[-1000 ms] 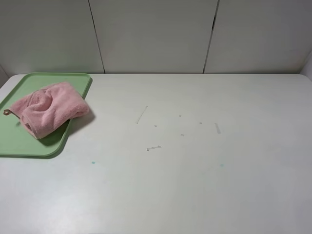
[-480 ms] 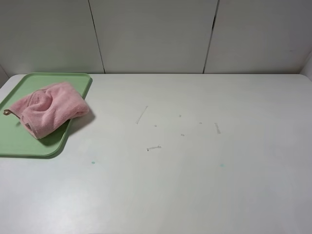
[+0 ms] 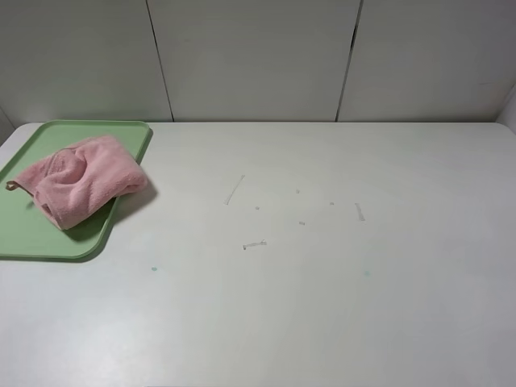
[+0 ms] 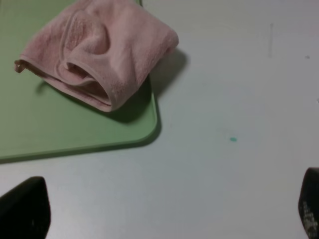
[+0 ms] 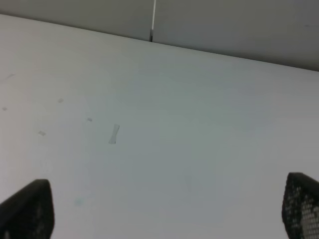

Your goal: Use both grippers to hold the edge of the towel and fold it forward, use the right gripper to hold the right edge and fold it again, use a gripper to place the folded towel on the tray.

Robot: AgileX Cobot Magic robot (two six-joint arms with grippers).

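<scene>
White table w/ faint scuffs & small teal specks; pale grey panelled wall behind, dark vertical seams; soft even light

towel: fluffy pink terry cloth; tray: smooth green plastic; table: matt white, scuffed

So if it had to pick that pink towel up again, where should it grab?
Probably the towel's thick folded corner overhanging the tray's right rim, coming from the bare table side: it bulges high there, so open jaws could straddle it without scraping the tray.
</scene>
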